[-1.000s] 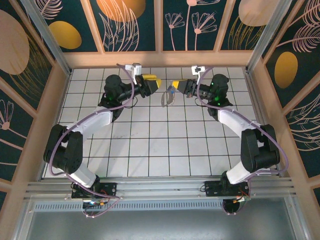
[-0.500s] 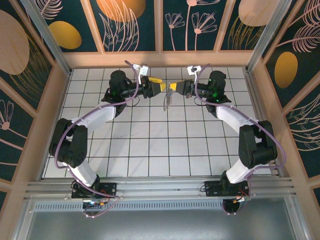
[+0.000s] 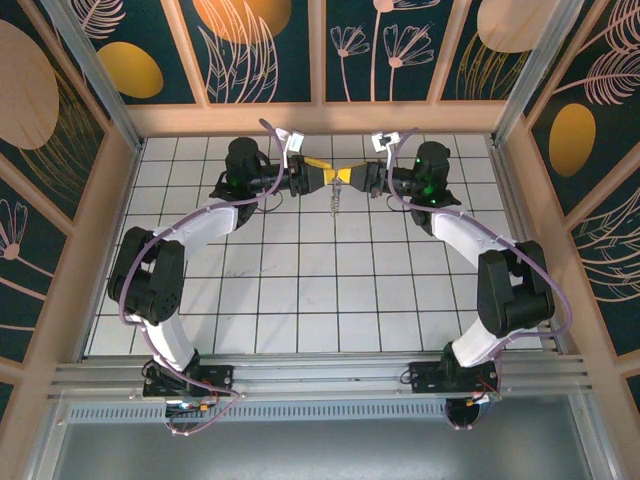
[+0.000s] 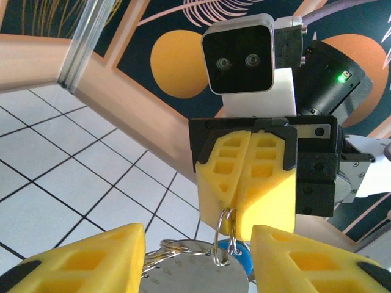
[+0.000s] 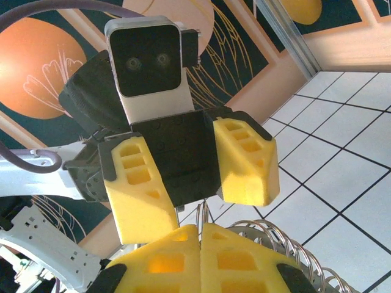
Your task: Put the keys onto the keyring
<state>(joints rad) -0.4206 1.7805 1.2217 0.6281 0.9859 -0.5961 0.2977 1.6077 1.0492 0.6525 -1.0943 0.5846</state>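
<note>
- Left end effector, right end effector: facing tip to tip above the far-centre worktop.
- Keyring: hangs below the right end effector's tips, pinched there by one ring. Its lower part hangs free below both end effectors' tips.
- Key: against the keyring, directly below the right end effector.

Both your arms stretch forward and bend inward, wrists level, so the two grippers meet nose to nose. On your left gripper the jaws stand apart; on your right gripper they are pressed together.
</note>
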